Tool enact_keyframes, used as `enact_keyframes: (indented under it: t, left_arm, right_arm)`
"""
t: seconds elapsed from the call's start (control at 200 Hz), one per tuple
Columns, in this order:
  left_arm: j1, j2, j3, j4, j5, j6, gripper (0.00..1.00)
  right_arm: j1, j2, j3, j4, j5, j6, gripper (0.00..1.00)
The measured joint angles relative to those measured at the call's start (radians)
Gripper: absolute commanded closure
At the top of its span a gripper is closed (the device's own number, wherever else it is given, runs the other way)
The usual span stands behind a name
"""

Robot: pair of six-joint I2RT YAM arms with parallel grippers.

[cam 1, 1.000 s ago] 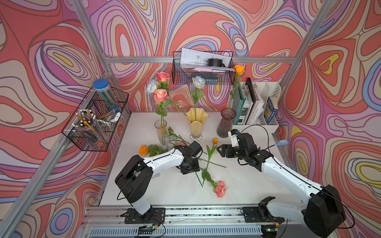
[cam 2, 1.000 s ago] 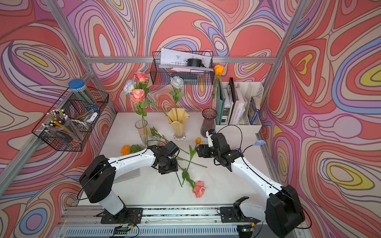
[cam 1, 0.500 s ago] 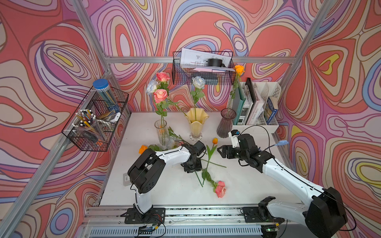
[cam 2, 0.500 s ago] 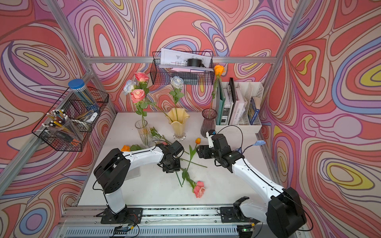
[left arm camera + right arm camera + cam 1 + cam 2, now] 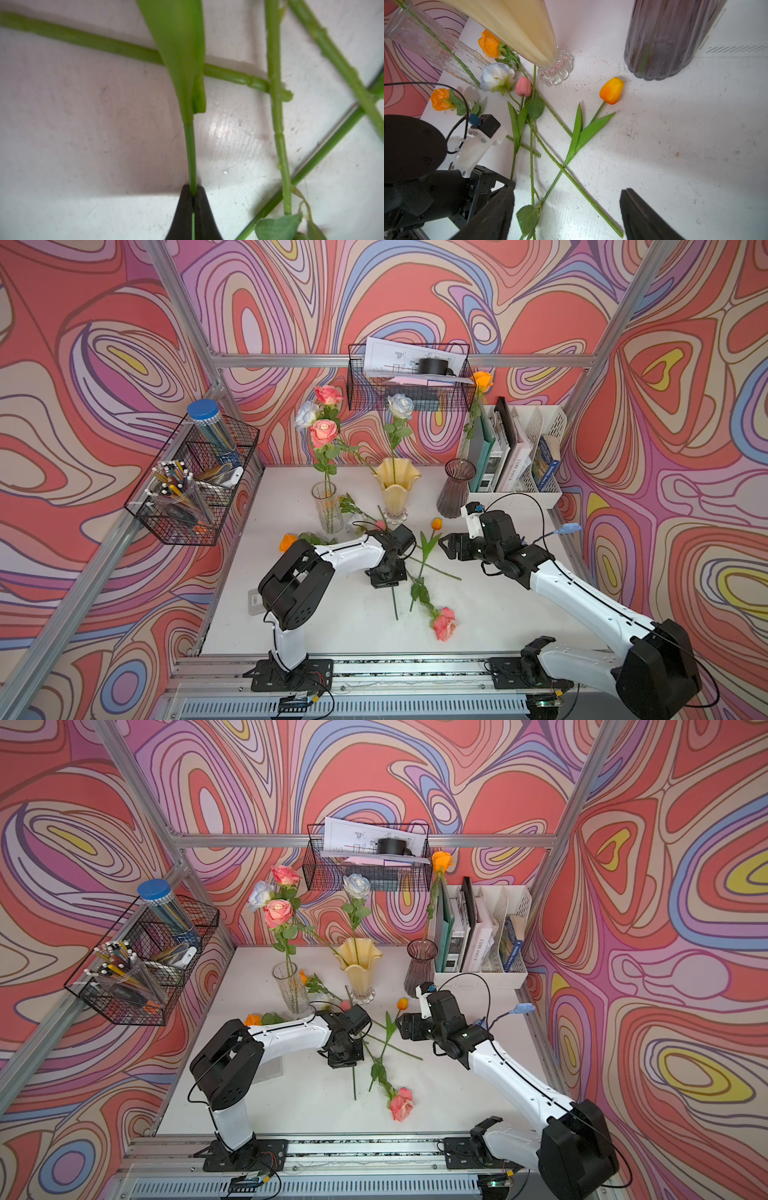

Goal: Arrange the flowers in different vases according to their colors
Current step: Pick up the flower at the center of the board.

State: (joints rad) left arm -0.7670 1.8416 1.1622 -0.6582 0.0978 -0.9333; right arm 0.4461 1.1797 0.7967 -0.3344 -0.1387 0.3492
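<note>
The left gripper [image 5: 193, 192] is clamping the thin pink tulip stem [image 5: 190, 149] against the table [image 5: 83, 124]. Crossing stems [image 5: 276, 116] just ahead are risking a snag on lifting. The right gripper [image 5: 566, 194] is standing open and empty.

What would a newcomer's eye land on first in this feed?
The loud swirl-patterned walls all round, then the tangle of loose flowers crossing mid-table, ending in a pink rose near the front. In the left wrist view, the left gripper is pinched shut on a thin tulip stem; in the top views, three vases stand along the back.
</note>
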Motion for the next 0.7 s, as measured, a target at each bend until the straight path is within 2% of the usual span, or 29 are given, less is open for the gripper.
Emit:
enact_keyframes:
  t: [0.18, 0.416, 0.551, 0.696]
  left_arm:
    - [0.000, -0.086, -0.042, -0.039, -0.062, 0.018, 1.00]
    - [-0.023, -0.314, -0.059, -0.089, -0.135, 0.054, 1.00]
    - [-0.101, -0.456, -0.051, -0.135, -0.208, 0.097, 1.00]
    - [-0.243, -0.600, 0.019, -0.214, -0.352, 0.153, 1.00]
  right_arm:
    - [0.000, 0.007, 0.000, 0.000, 0.001, 0.004, 0.18]
    - [0.000, 0.087, 0.002, -0.004, 0.014, 0.024, 0.19]
    - [0.000, 0.100, 0.002, -0.004, 0.022, 0.035, 0.19]
    - [0.000, 0.106, 0.009, -0.005, 0.028, 0.039, 0.19]
